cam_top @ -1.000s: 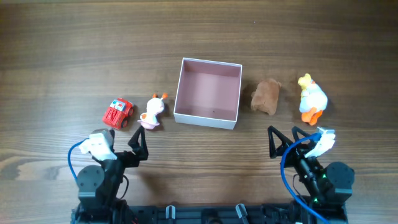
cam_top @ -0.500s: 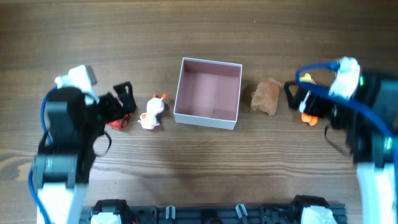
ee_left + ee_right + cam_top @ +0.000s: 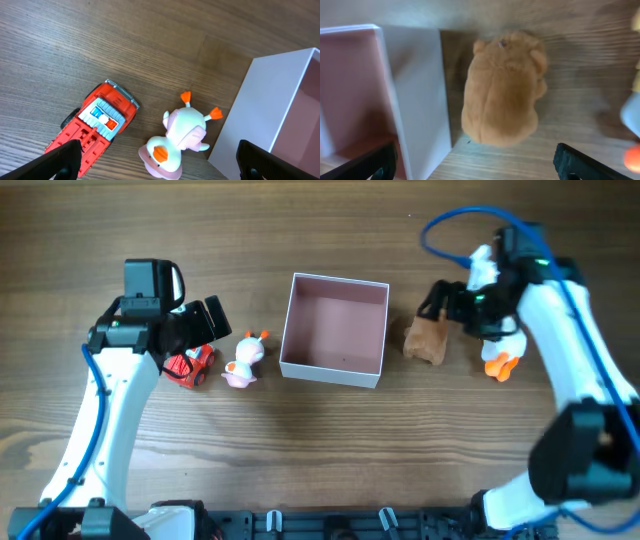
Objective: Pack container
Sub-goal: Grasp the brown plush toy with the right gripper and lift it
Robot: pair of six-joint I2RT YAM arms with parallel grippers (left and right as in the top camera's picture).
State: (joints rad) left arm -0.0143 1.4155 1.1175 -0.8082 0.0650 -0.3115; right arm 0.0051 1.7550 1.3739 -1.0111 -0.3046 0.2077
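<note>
The container, a square shallow box with white walls and a pink inside, sits mid-table and looks empty. My left gripper is open, above a red toy truck and next to a pink-and-white duck. In the left wrist view both the truck and the duck lie between the open jaws, with the container's wall at right. My right gripper is open over a brown plush. In the right wrist view the plush lies beside the container's wall, ahead of the open jaws.
A white-and-yellow duck with orange feet lies right of the brown plush, partly under my right arm. The wooden table stretches bare in front of the toys. A blue cable loops above the right arm.
Both arms have swung out from the table's front edge. The left gripper now hangs over the red truck and the right over the brown plush. The toys and the container have not moved.
</note>
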